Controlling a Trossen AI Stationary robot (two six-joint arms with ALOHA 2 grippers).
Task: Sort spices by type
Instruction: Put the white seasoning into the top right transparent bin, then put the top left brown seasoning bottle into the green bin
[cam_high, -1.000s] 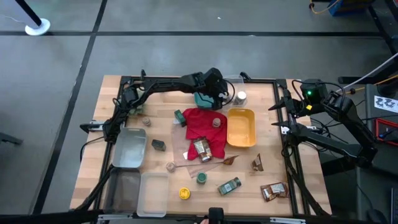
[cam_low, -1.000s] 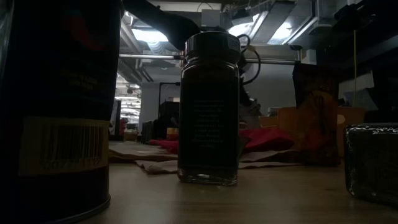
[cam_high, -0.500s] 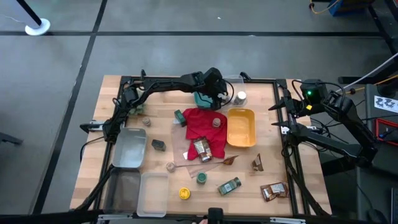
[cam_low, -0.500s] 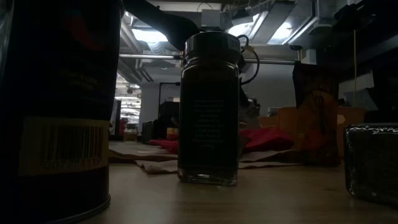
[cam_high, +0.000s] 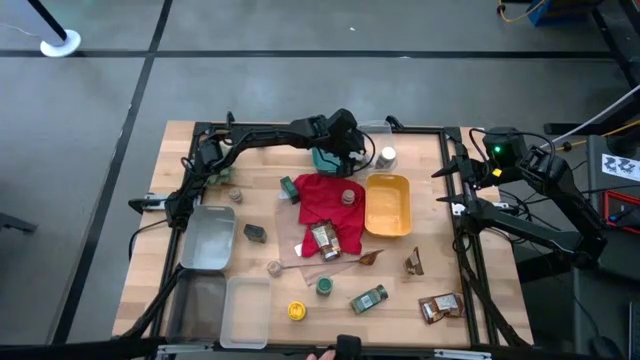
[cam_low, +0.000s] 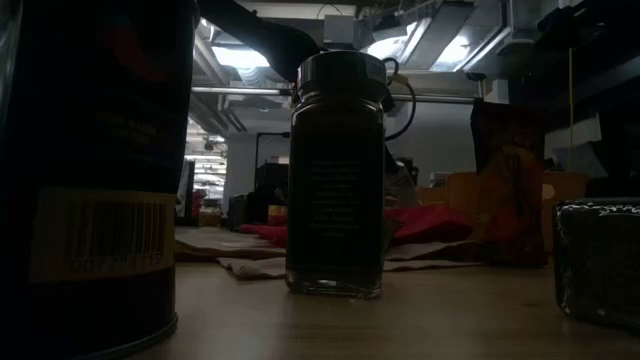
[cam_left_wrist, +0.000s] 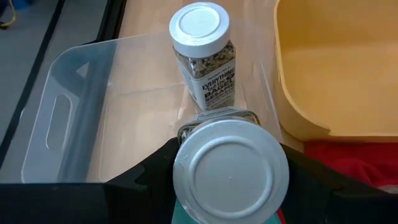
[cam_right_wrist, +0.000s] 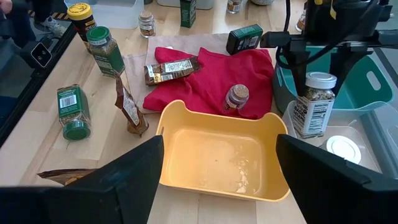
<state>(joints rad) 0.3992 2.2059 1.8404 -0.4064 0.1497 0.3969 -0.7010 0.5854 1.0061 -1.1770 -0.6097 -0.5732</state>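
Nothing has visibly moved since the earlier frames; both arms and every spice sit where they were.

Going left to right across the desk (cam_high: 195, 140): at the left edge stand grey and clear bins (cam_high: 207, 238). The left arm reaches to the far middle, where the left pincer (cam_high: 345, 150) hangs over a clear bin (cam_left_wrist: 81, 106) beside a teal bin (cam_right_wrist: 367, 81). Its fingers (cam_left_wrist: 146, 174) are partly open and clamped around a white-lidded jar (cam_left_wrist: 231, 169), held just above the clear bin's floor. A second jar (cam_left_wrist: 203, 53), also with a white lid, stands upright in that bin, just beyond the held one.

In the middle lies a red cloth (cam_high: 325, 200) with a small cork-topped jar (cam_right_wrist: 236, 96) and a brown packet (cam_right_wrist: 171, 68) on it. To its right is an empty yellow bin (cam_high: 388, 205). Green-lidded jars (cam_right_wrist: 99, 43), a yellow-lidded jar (cam_high: 296, 311) and more packets (cam_high: 440, 307) lie scattered toward the near edge.

At the far right, the right pincer (cam_high: 458, 188) waits at the desk's edge, fully open and empty.

The step in hand appears to be placing the held jar with its match. The next move likely calls for lowering it upright beside the other jar without knocking it, then releasing.
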